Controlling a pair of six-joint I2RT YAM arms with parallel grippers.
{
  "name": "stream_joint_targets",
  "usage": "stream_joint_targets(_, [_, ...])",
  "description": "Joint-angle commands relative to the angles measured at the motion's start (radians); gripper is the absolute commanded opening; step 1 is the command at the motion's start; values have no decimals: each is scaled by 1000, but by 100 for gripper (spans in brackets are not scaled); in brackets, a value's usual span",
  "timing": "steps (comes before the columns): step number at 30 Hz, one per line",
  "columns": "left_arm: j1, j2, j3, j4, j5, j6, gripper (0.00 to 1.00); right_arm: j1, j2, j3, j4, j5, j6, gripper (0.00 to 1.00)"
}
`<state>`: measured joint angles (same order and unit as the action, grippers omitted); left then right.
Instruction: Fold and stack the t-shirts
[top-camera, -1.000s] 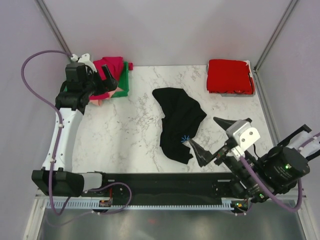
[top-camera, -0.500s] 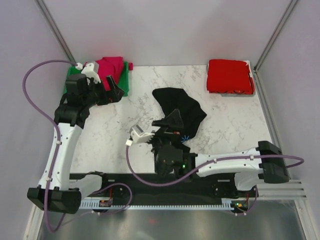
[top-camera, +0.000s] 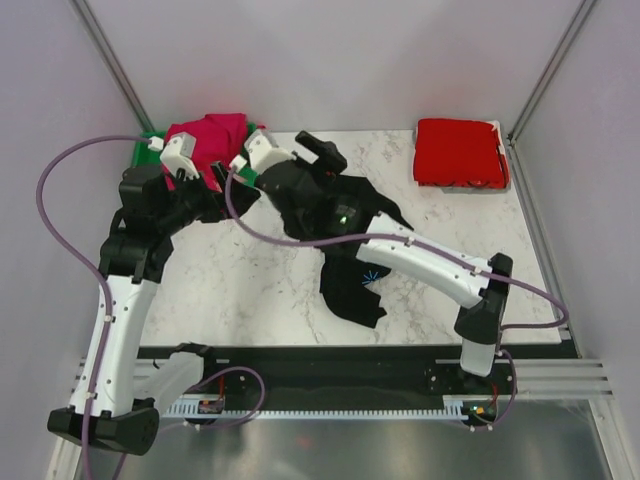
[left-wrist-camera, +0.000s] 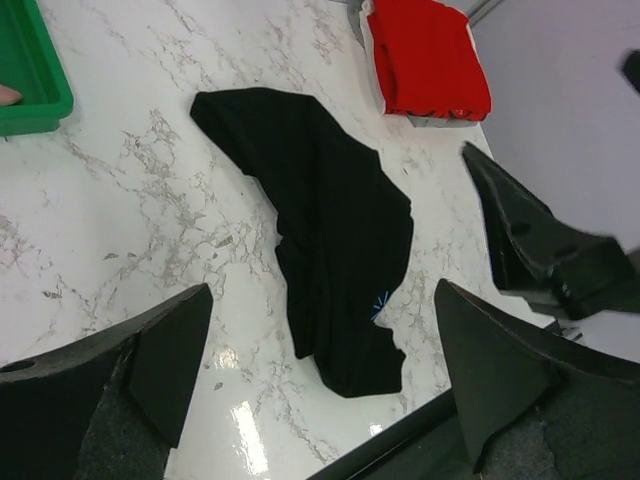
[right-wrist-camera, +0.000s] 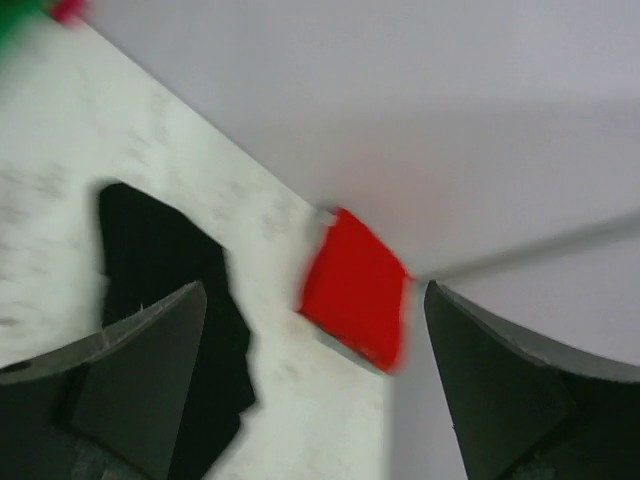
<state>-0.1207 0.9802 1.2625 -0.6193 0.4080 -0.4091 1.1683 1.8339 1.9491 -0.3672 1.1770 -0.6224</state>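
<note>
The white marble-patterned table (top-camera: 250, 270) fills the work area, with grey walls close behind it and on both sides.

The large black cotton t-shirt (left-wrist-camera: 330, 215) lies crumpled and unfolded in the middle of the table. It runs from the far centre down toward the near edge, and its small light-blue starburst logo is at the near end. In the top view the right arm reaches across above it and hides its upper part.

The bright red t-shirt (top-camera: 458, 152) sits folded into a neat rectangle in the far right corner, just beside the table edge and the frame post. A pale strip shows under its near side, but I cannot tell what it is.

The green plastic bin (top-camera: 146, 148) stands in the far left corner. A magenta t-shirt (top-camera: 215, 135) is heaped in it and rises over the rim.

Bare marble shows between the bin and the black shirt, across the near left, and to the right of the black shirt out to the right edge.

The left gripper (left-wrist-camera: 322, 290) hangs above the table near the bin, its jaws spread wide with nothing between them. The right gripper (right-wrist-camera: 315, 285) is raised at the far left-centre, also spread wide and holding nothing.
</note>
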Motion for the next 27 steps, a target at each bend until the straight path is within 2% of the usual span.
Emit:
stream_joint_targets(1, [-7,-55,-11,38,-29,25,100,-108,-14,143,-367,-611,555,98])
stream_joint_targets(2, [-7,-60,-18,38,-47,41,100,-209,-48,41,-337,-722,622,98])
stream_joint_targets(4, [-7,-57,-20,24,-96,75,100,-281,-172,-123,-207,-833,736,98])
stream_joint_targets(5, [-7,-57,-25,17,-133,91,100,-300,-211,-271,-184,-818,766,98])
stream_joint_targets(9, [-7,-61,-64,9,-167,112,100,-329,-352,-557,-194,-651,863,98])
stream_joint_targets(11, [-11,-46,-98,7,-144,109,100,-390,-396,-712,-225,-675,993,98])
stream_joint_targets(13, [-25,-29,-130,13,-123,86,100,-412,-475,-820,-214,-746,1055,98])
stream_joint_targets(15, [-88,-31,-199,33,-145,63,100,-414,-543,-985,-197,-775,1134,98])
stream_joint_targets(22, [-145,-38,-281,70,-181,16,99,-406,-676,-1211,-135,-968,1311,88])
stream_joint_targets(27, [-152,-51,-316,89,-186,3,98,-299,-733,-1346,-62,-1001,1432,87])
